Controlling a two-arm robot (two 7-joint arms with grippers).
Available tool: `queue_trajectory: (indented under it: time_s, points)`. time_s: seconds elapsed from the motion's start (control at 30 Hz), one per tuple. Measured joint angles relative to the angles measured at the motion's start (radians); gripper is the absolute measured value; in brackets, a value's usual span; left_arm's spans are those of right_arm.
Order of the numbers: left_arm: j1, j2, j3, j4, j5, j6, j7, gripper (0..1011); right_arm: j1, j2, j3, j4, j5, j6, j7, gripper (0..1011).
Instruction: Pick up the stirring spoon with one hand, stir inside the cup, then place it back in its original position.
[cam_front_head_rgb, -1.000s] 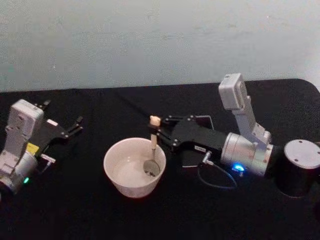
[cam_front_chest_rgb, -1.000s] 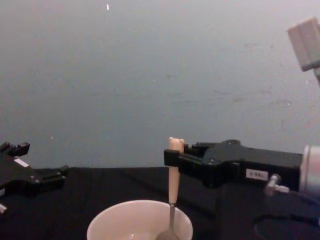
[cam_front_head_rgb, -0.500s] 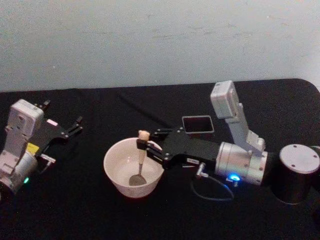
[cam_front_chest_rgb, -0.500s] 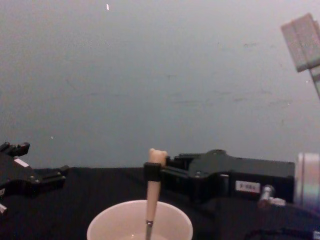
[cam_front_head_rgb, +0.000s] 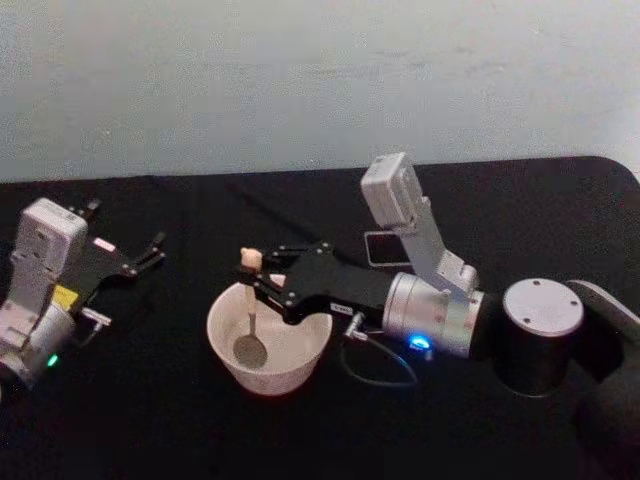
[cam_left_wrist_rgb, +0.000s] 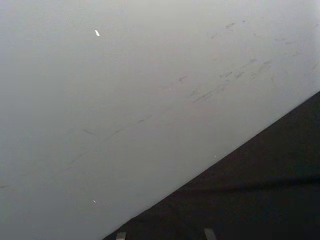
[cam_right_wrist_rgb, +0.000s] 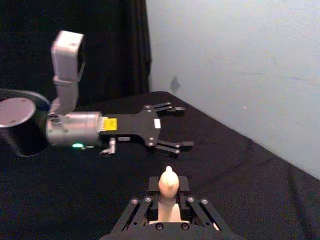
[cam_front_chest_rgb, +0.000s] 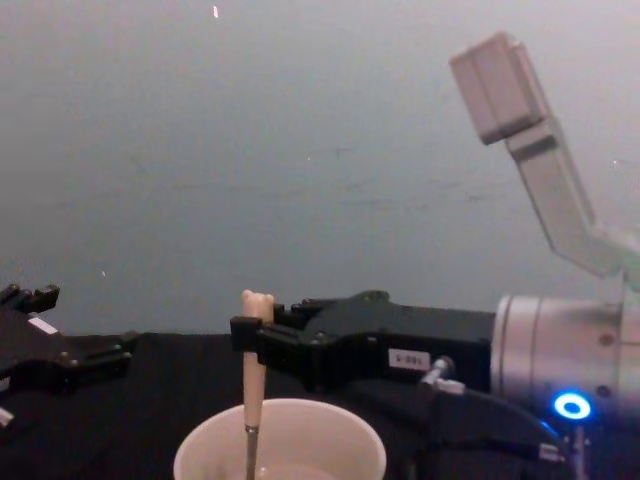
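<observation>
Over the last second the right gripper has swept the stirring spoon from the cup's right side to its left. At far left the left gripper is parked above the table, fingers spread and empty. The spoon stands nearly upright, bowl inside the cup, pinched just under its bear-head knob. It looks light, stiff and slim; a high grip suits stirring, though the smooth handle might pivot. The dark holder waits behind the arm.
</observation>
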Motion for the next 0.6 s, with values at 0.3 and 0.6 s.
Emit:
queue_trajectory:
  time_s: [0.3,0.6]
  points:
    - [0.0,0.0,0.0,0.0,0.0,0.0,0.0,1001,0.027,-0.041,0.028,0.058,-0.016,0.009,-0.045,224]
    - [0.0,0.0,0.0,0.0,0.0,0.0,0.0,1001,0.032,-0.033,0.072,0.074,-0.016,0.012,-0.058,224]
